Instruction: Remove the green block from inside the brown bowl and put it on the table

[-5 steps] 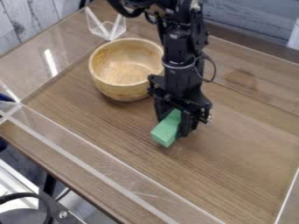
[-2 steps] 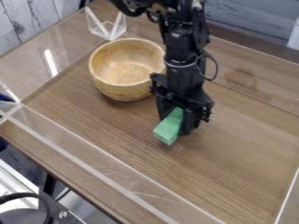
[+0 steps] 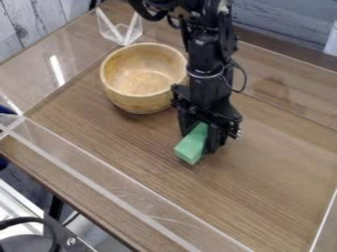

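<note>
I've got the gripper (image 3: 204, 126) pointing straight down, jaws clamped on the green block (image 3: 192, 146), whose long axis slants down-left w/ lower end on or just above the table (image 3: 118, 157), beside the empty brown bowl (image 3: 141, 76).

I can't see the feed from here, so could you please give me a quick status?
Gripper shut on green block, block's lower end on the table. Brown bowl empty, behind. Nothing in the way.
</note>
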Controlling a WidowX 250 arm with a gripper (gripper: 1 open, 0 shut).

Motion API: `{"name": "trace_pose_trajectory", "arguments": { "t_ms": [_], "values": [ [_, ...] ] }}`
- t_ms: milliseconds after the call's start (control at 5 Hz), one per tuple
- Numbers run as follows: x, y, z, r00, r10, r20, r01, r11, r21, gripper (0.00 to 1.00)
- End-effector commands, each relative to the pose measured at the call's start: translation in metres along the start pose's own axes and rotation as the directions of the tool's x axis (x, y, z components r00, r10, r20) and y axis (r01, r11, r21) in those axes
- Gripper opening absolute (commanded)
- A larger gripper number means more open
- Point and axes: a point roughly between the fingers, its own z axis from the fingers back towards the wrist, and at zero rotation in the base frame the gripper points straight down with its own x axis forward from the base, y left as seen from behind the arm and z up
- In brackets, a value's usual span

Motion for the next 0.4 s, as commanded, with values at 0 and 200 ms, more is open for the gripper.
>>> {"name": "trace_pose_trajectory", "arguments": {
  "t_ms": [0, 200],
  "values": [
    [0.0149, -0.0019, 0.0111, 0.998, -0.021, 0.057, 0.021, 1.000, 0.005, 0.00],
    [0.0158, -0.0022, 0.0099, 0.998, -0.020, 0.055, 0.020, 1.000, 0.002, 0.00]
  ]
}}
